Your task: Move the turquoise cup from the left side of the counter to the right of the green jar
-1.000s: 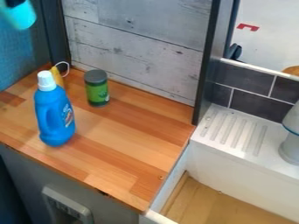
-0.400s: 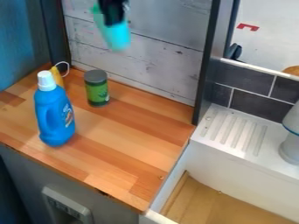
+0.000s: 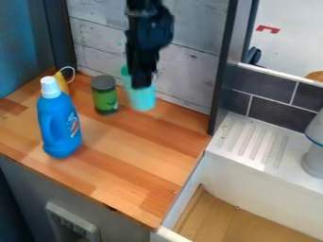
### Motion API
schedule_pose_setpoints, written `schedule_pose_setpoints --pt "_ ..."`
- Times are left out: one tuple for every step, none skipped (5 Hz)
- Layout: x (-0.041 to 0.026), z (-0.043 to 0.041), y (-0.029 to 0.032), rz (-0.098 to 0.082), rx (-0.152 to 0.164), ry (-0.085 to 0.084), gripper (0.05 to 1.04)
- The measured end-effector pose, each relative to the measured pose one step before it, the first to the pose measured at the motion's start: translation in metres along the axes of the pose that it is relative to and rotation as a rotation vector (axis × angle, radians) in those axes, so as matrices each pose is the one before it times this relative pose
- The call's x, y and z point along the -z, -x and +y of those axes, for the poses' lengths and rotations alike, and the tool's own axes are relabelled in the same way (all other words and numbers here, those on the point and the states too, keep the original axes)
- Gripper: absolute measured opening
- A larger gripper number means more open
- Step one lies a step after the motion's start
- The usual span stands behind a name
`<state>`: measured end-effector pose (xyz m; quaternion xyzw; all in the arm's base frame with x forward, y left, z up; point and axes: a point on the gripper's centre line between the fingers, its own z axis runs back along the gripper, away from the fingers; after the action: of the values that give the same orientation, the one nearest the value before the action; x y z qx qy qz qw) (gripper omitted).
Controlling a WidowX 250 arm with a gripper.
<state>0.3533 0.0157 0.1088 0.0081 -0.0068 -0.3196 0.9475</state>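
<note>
The turquoise cup-like thing [image 3: 143, 99] is at the far side of the bench [image 3: 135, 156], to the right of the green jar [image 3: 105, 100] and just beside it. It looks slightly tilted and its outline is blurred; whether its base touches the wood or hangs a little above it, I cannot tell. The black pincer [image 3: 144, 85] is at its upper part, pointing down, and appears closed on it, with only as much opening as the thing's thickness needs; the exact gap between the fingers cannot be made out.

As for how far things have come, my judgement is that the hold is made and the turquoise thing is at or over the bench, with its release not yet done. Whether it would stand steady unsupported cannot be judged from here.

The green jar stands upright under its dark lid. Farther left and nearer stands the blue bottle [image 3: 59, 125], upright with its white cap [image 3: 50, 88] on. Partly behind it is a yellow item [image 3: 62, 82] with a white loop [image 3: 69, 69]. Pale wood boards [image 3: 189, 66] rise at the far edge. To the right, past a dark post [image 3: 221, 94], lie a ribbed white drainer [image 3: 252, 142] and a pale rounded object [image 3: 314, 158].
</note>
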Motion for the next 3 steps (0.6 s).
schedule_pose_setpoints --pt "0.01803 -0.00173 0.00011 0.0069 0.0198 -0.0336 0.094" --pt "0.01377 0.00906 -0.00287 0.0049 -0.0356 -0.0421 0.094" --pt "0.01947 0.00241 0.00185 0.0423 -0.0234 0.0004 0.095"
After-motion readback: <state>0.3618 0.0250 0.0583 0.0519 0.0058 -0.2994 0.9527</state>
